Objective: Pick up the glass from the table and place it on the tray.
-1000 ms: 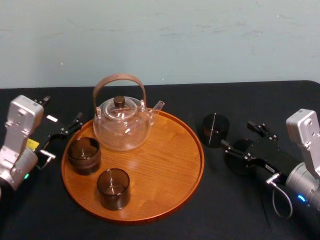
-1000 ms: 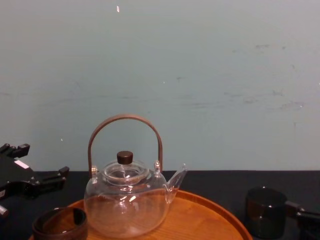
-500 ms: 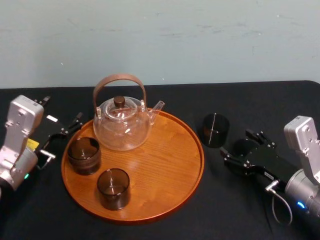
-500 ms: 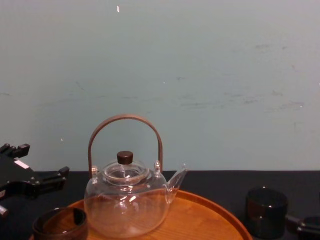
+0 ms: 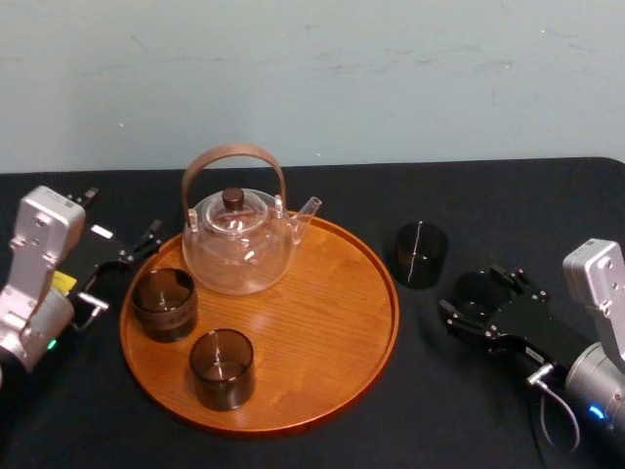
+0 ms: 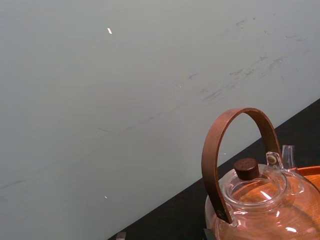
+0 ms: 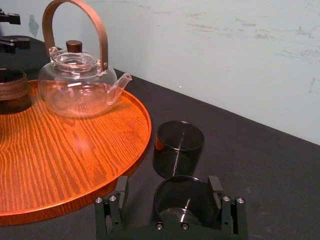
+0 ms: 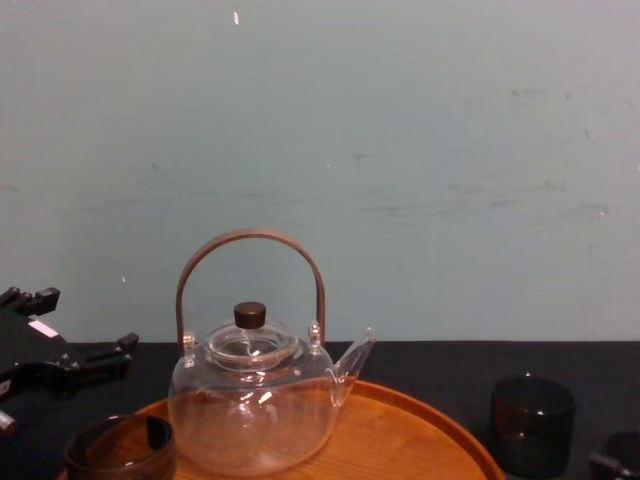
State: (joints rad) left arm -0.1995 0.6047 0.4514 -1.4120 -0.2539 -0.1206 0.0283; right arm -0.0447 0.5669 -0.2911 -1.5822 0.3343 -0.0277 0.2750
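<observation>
Even soft light, sheen on tray [image 5: 322,322], glints on teapot [image 5: 239,256]

My head cam looks down on the counter [image 5: 488,195]; chest cam low, side-on. Both wrist cams sit close, facing the wall [image 6: 100,100]. All four share teapot [image 8: 250,410] on tray [image 5: 322,381].

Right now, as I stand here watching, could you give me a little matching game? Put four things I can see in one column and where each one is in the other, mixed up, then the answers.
Things:
1. clear teapot
2. left gripper
3. nearer table glass
4. farther table glass

Places:
A. standing free on the black table, just off the tray's right rim
B. between the open fingers of the right gripper
C. at the back of the tray
D. off the tray's left side, idle

Pairs: 1-C, 2-D, 3-B, 4-A.
</observation>
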